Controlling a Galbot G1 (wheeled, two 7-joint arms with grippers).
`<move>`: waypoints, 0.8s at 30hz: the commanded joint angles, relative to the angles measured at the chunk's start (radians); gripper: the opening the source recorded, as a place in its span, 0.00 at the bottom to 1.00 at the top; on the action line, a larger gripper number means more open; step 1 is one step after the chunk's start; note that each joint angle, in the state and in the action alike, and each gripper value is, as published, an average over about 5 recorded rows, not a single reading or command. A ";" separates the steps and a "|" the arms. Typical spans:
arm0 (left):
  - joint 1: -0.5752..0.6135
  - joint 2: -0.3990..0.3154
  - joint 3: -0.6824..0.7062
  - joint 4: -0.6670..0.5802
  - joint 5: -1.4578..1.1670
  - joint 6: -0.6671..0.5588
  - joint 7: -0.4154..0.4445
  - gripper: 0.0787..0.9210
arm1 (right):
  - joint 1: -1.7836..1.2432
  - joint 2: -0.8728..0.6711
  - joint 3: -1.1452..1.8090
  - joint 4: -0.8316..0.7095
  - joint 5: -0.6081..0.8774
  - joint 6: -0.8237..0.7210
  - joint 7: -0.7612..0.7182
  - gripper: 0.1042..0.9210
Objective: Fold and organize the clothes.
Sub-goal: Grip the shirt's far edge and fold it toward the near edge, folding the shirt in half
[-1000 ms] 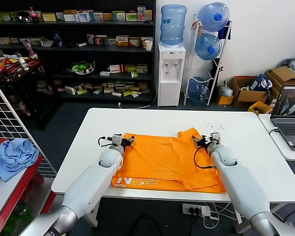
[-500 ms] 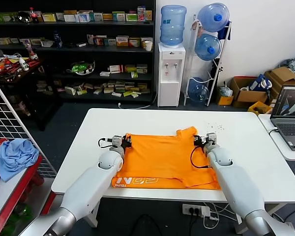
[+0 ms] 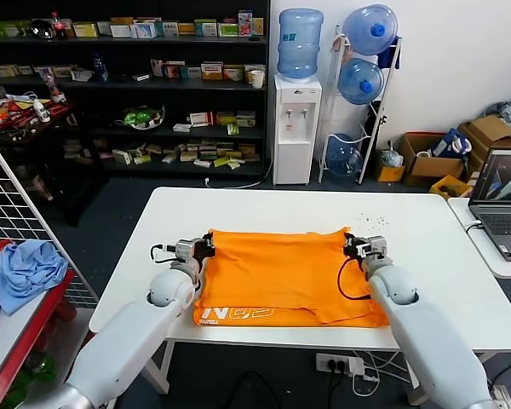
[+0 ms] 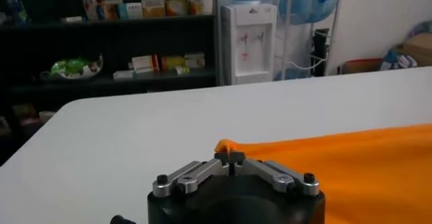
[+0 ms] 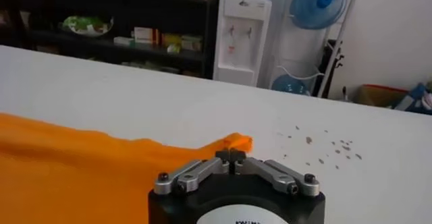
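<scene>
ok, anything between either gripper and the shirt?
Nothing. The left gripper is shut on the far left corner of the orange T-shirt; the right gripper is shut on its far right corner. The white table beyond the shirt shows nothing else.

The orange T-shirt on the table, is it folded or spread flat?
Partly folded. The orange T-shirt lies doubled, lettering showing along its near edge; the left gripper and right gripper pinch its far corners, jaws shut.

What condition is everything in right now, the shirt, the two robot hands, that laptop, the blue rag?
Orange T-shirt: folded over, stretched flat on the white table.
Left gripper: shut on a shirt corner.
Right gripper: shut on the other corner.
Laptop: lid open.
Blue cloth: crumpled.
</scene>
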State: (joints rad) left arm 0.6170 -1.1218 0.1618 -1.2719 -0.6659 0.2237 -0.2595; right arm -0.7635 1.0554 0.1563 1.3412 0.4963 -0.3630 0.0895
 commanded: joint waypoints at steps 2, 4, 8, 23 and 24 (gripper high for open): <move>0.222 0.213 -0.014 -0.403 -0.077 0.031 -0.046 0.02 | -0.364 -0.161 0.104 0.465 0.042 -0.123 0.136 0.03; 0.259 0.241 -0.025 -0.451 -0.084 0.035 -0.050 0.02 | -0.438 -0.178 0.132 0.514 0.046 -0.140 0.147 0.03; 0.341 0.281 -0.043 -0.530 -0.092 0.046 -0.059 0.02 | -0.561 -0.204 0.170 0.605 0.043 -0.166 0.165 0.03; 0.489 0.217 -0.080 -0.535 0.013 0.054 -0.104 0.03 | -0.618 -0.170 0.180 0.589 0.020 -0.159 0.173 0.03; 0.486 0.217 -0.084 -0.537 0.017 0.050 -0.105 0.04 | -0.614 -0.169 0.180 0.590 0.019 -0.151 0.172 0.05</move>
State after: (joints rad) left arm 1.0025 -0.9108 0.0968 -1.7313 -0.7076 0.2811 -0.3398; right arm -1.2971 0.9005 0.3108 1.8707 0.5114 -0.5202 0.2439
